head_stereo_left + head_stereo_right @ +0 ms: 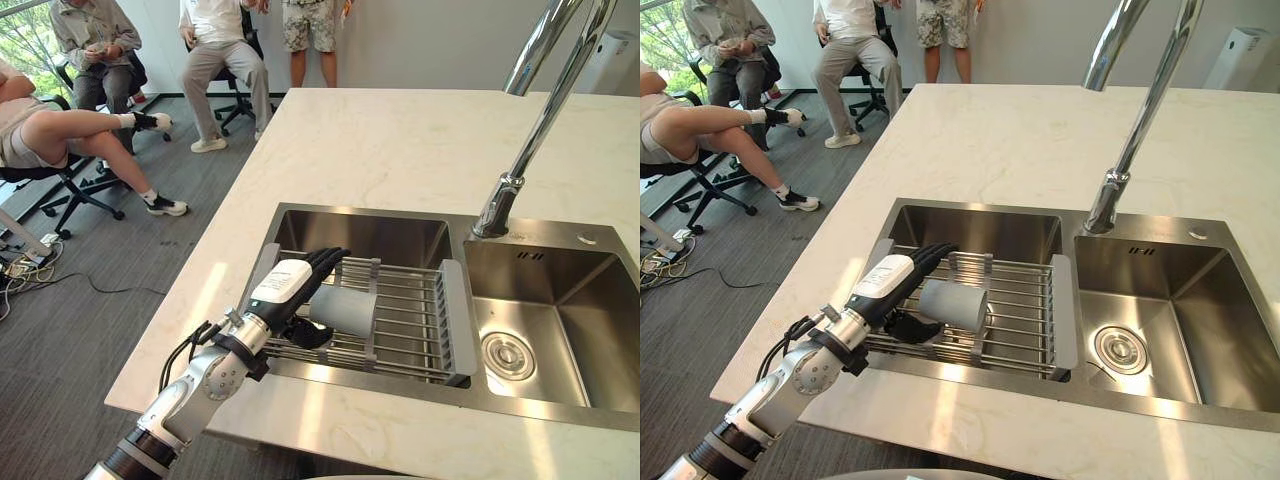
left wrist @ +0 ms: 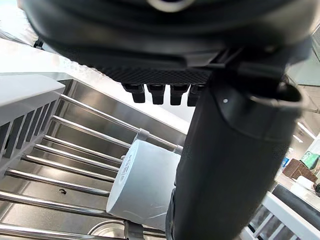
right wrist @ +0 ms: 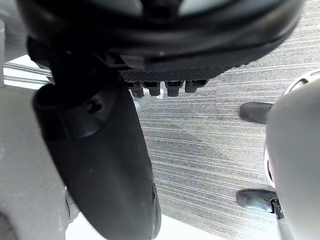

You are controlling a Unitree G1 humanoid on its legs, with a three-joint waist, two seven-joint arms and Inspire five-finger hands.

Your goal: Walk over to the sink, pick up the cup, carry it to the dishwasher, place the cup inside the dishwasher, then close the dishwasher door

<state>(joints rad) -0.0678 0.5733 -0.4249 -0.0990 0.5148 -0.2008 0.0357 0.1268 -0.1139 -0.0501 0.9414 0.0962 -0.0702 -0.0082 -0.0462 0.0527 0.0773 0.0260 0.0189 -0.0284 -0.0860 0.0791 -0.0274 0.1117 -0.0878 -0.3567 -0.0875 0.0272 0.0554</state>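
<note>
The left hand (image 1: 285,290) is stretched over the grey cylindrical cup (image 1: 345,312) on the steel wire rack (image 1: 410,310), fingers (image 1: 325,260) straight, nothing gripped.

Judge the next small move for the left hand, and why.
Probably curl the left hand round the cup: its straight fingers reach over the cup, thumb below, while the cup lies sideways on the sink rack, ungripped.
</note>
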